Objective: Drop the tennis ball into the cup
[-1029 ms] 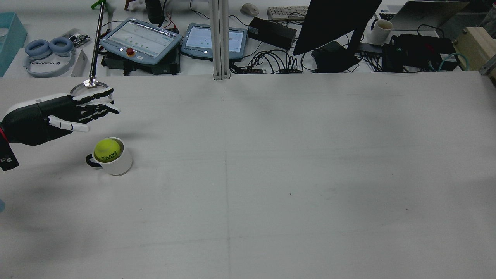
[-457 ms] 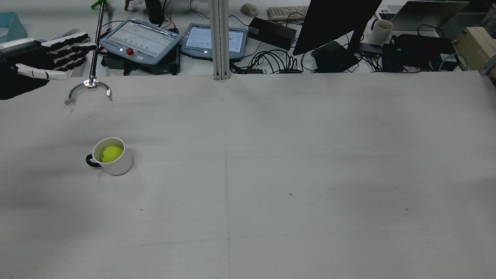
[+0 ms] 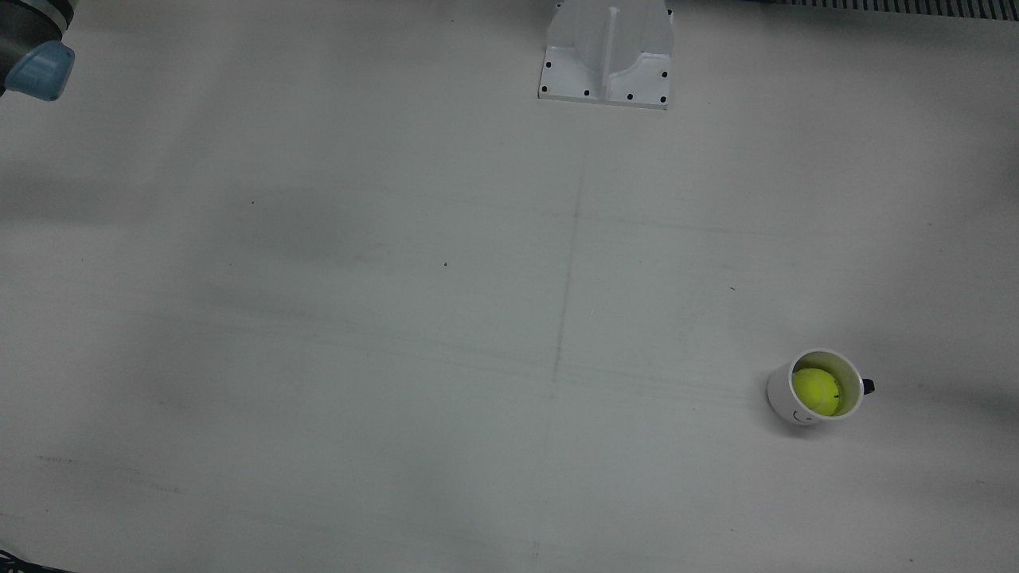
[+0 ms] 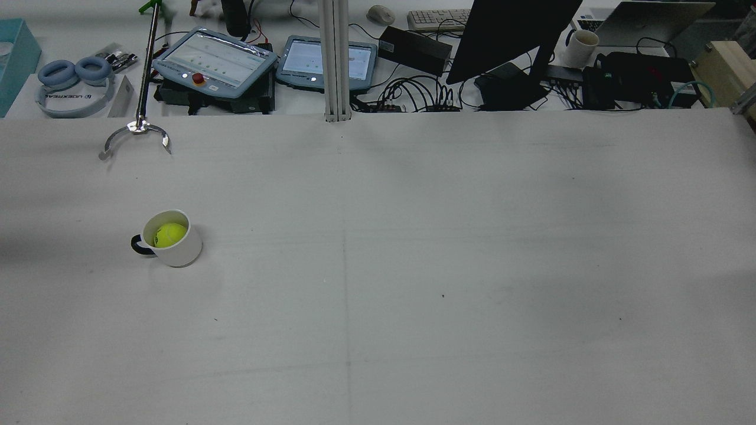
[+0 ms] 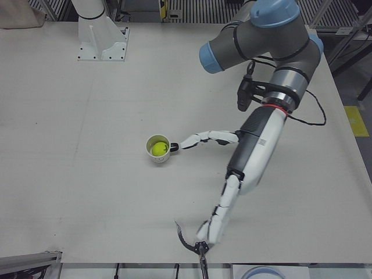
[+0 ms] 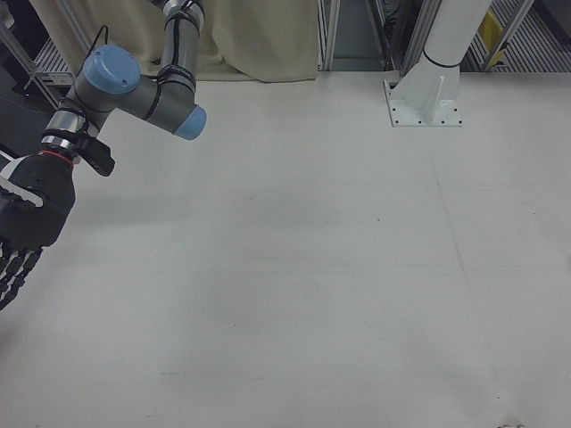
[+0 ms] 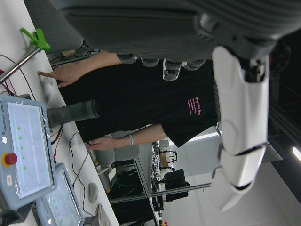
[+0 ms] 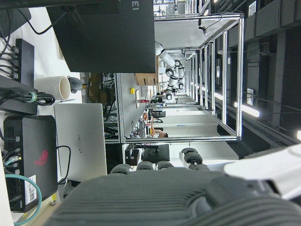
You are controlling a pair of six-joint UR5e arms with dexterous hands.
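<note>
The left arm reaches out over the desk [image 5: 70,174] and runs on level from the wrist. Its robot hand [image 5: 250,154] is empty, fingers [image 5: 218,215] stretched long and straight, thumb [image 5: 203,139] held out sideways. The right arm folds at the elbow off to its own side. The right robot hand [image 6: 27,223] is held level, fingers [image 6: 13,276] spread and pointing forward, holding nothing.

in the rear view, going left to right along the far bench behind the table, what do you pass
Headphones → two tablets → mouse → keyboard → monitor → mug → laptop.
</note>
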